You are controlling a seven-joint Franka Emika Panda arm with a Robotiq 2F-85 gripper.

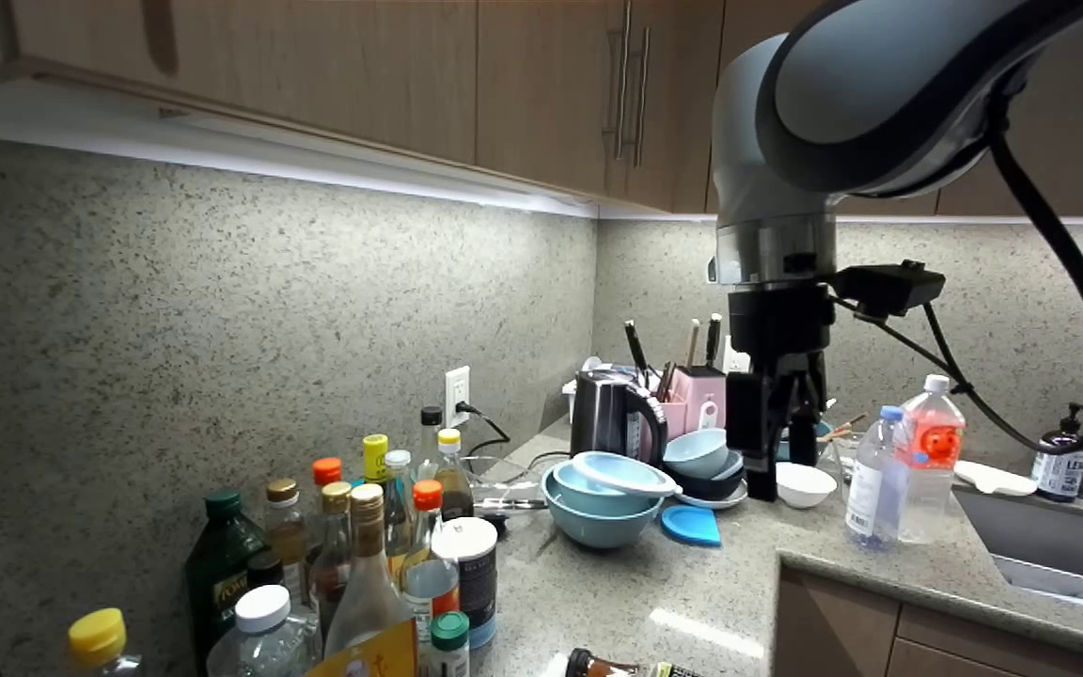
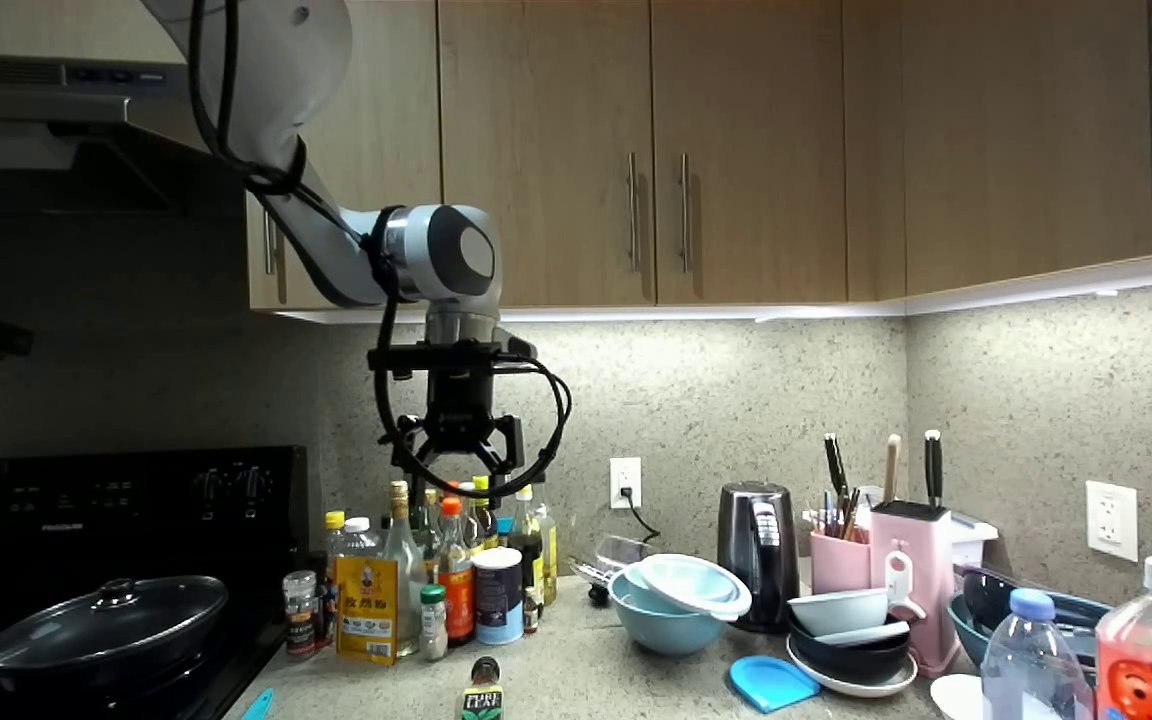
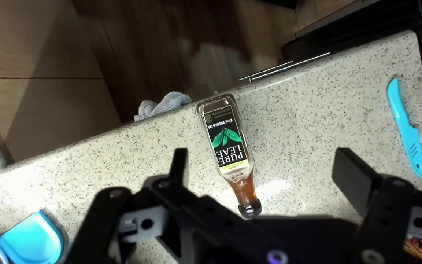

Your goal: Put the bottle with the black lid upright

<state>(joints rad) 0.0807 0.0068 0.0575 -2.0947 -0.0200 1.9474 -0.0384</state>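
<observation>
Speckled countertop bears one kettle and one lying black-capped bottle, two fingers spread wide above.

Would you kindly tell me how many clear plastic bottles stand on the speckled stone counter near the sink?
2: a blue-capped bottle and, right beside it, a red-labelled, white-capped bottle, which is nearer the sink. Others might be hidden behind them.

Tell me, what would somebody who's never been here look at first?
Probably the big robot arm, its open end effector hanging above the counter. Next might come the tea bottle with the black lid, lying on its side on the counter, clear to see in the wrist view. Then maybe the colorful-capped bottles, crowded near the black stove.
</observation>
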